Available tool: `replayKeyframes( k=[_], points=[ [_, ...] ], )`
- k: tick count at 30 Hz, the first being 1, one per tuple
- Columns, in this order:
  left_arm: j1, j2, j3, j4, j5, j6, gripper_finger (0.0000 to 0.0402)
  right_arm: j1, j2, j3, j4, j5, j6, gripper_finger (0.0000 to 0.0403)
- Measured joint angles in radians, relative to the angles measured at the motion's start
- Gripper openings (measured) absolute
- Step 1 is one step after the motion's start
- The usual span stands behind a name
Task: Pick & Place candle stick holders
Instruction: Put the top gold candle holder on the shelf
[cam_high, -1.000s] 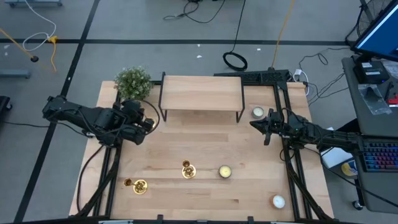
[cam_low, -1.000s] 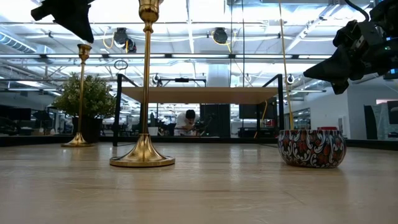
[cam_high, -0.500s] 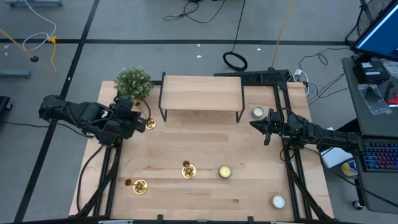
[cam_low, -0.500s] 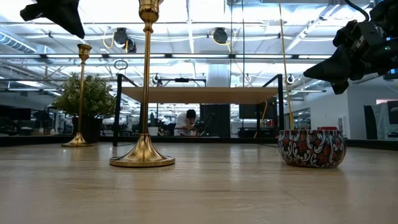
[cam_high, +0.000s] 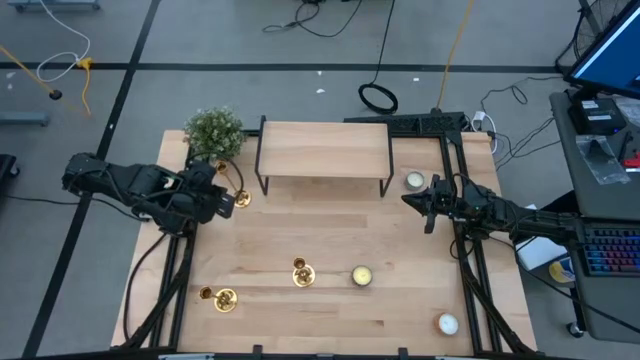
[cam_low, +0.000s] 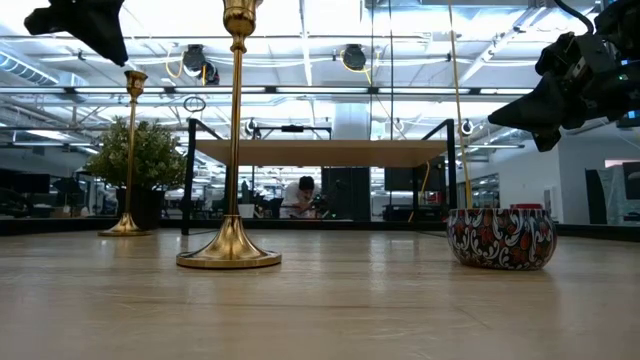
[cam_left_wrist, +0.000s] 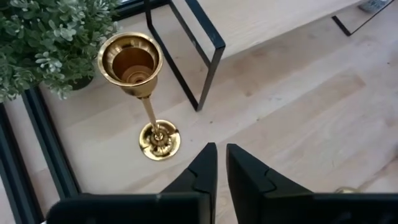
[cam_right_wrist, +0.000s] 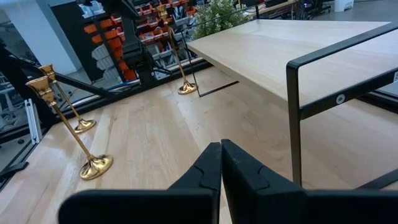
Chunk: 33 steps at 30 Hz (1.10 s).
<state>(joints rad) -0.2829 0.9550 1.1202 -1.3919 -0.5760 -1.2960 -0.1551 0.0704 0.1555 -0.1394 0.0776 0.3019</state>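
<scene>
Three candle stick holders stand upright: one at upper left (cam_high: 241, 199) beside the plant (cam_high: 214, 132), two at lower centre (cam_high: 302, 272). Left tool (cam_high: 224, 201), fingers barely parted and pinching nothing, sits just left of the first; right tool (cam_high: 420, 205), pressed together, waits at right.
</scene>
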Motion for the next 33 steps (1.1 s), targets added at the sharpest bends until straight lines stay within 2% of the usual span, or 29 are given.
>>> replayKeyframes(
  k=[6,10,17,22,25,29,33],
  points=[
    [0.008,0.0,0.0,-0.032,0.001,-0.076,0.0082,0.0,0.0,0.0,0.0,0.0,0.0,0.0004],
    [0.008,0.0,0.0,-0.032,0.0,-0.073,0.0126,0.0,0.0,0.0,0.0,0.0,0.0,0.0004],
    [0.008,0.0,0.0,-0.018,-0.004,-0.063,0.0239,0.0,0.0,0.0,0.0,0.0,0.0,0.0004],
    [0.008,0.009,0.0,-0.019,-0.012,0.003,0.0323,0.0,0.0,0.0,0.0,0.001,0.0,0.0004],
    [0.008,0.021,-0.004,-0.02,-0.054,0.013,0.0361,0.0,0.0,0.0,0.0,0.003,0.0,0.0004],
    [0.009,0.045,-0.032,-0.021,-0.071,0.015,0.0392,0.0,0.0,0.0,0.0,0.003,0.0,0.0004],
    [0.008,0.075,-0.061,-0.022,-0.049,0.048,0.0398,0.0,0.0,0.0,0.0,0.003,0.0,0.0004]
  ],
)
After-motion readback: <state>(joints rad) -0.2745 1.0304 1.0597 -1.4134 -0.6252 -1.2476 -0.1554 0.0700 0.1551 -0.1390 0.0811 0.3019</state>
